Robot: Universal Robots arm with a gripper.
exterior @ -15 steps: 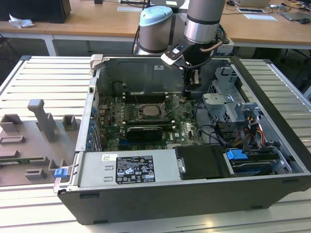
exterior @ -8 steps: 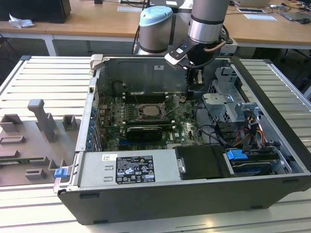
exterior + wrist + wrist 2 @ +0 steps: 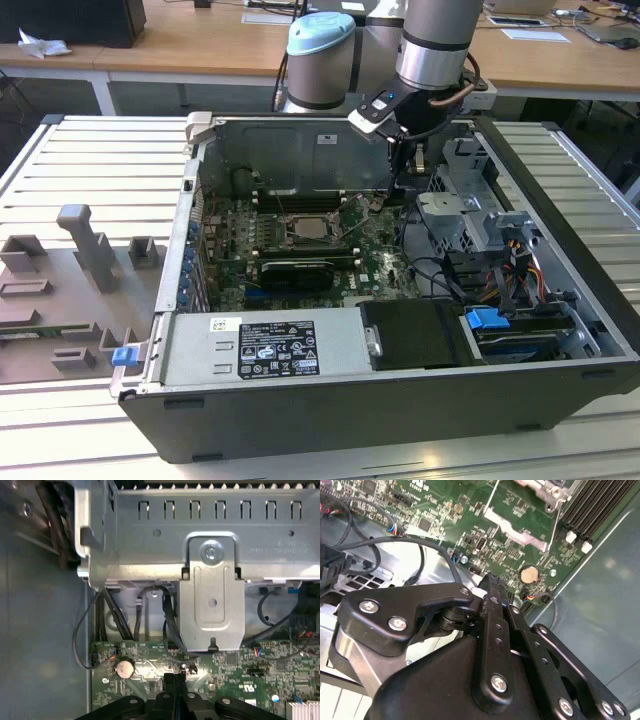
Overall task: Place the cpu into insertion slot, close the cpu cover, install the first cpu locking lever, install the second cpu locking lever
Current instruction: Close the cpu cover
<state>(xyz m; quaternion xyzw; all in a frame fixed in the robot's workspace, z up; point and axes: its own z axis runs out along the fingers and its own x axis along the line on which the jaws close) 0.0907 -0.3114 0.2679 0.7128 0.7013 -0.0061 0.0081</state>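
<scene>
The insertion slot [image 3: 304,229] sits mid-board on the green motherboard, and a corner of the slot [image 3: 542,489] appears in the second wrist view. A pale grey square that looks like the cpu [image 3: 305,228] lies in its middle, framed by the dull metal cpu cover [image 3: 287,238]. A thin wire locking lever [image 3: 352,232] slants up beside the socket on the exterior view's right, and a lever [image 3: 555,522] also crosses the second wrist view. My gripper [image 3: 398,190] [image 3: 492,580] [image 3: 175,679] hovers over the board to the exterior view's right of the socket. Its black fingers are shut together with nothing between them.
A coin cell [image 3: 529,573] [image 3: 124,668] lies on the board close to the fingertips. A silver drive cage [image 3: 210,580] [image 3: 460,215] and black cables [image 3: 415,545] stand beside the gripper. A long black card [image 3: 300,272] and the power supply [image 3: 265,345] lie nearer the case front.
</scene>
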